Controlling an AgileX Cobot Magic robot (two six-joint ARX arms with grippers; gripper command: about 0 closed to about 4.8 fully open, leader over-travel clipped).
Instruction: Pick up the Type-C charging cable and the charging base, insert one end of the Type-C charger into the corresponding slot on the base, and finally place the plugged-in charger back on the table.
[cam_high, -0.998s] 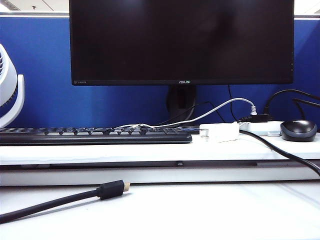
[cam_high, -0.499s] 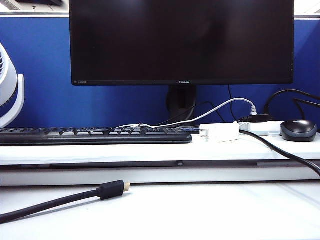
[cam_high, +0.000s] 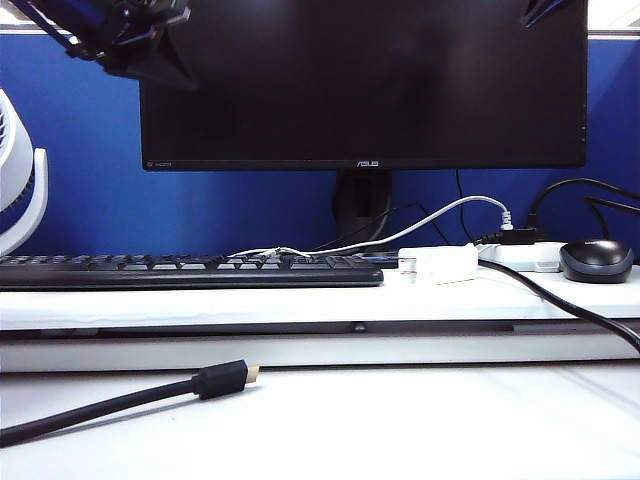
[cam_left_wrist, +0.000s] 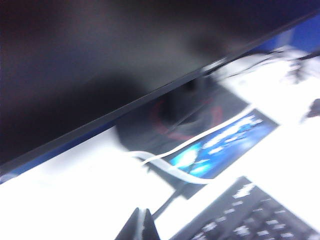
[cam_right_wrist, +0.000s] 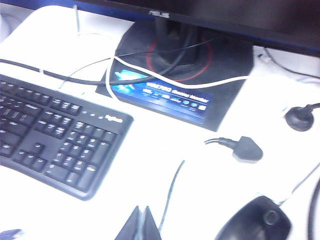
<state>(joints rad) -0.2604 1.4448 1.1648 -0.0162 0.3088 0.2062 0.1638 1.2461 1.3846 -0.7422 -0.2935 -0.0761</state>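
Left hand (cam_left_wrist: 141, 225) pinched shut, empty — high at top left of exterior view, in front of monitor (cam_high: 362, 85). Right hand (cam_right_wrist: 141, 223) also shut, empty, hanging above keyboard (cam_right_wrist: 55, 132) and mouse (cam_right_wrist: 255, 220); only a sliver of that arm at top right of exterior view. Charging base (cam_high: 438, 264) lying on raised ledge of bench (cam_high: 330, 420), between keyboard and power strip (cam_high: 525, 257). Thin white Type-C charging cable (cam_high: 270, 252) just behind keyboard — untouched. Black gold-tipped plug (cam_high: 226, 379) on lower bench, well apart.
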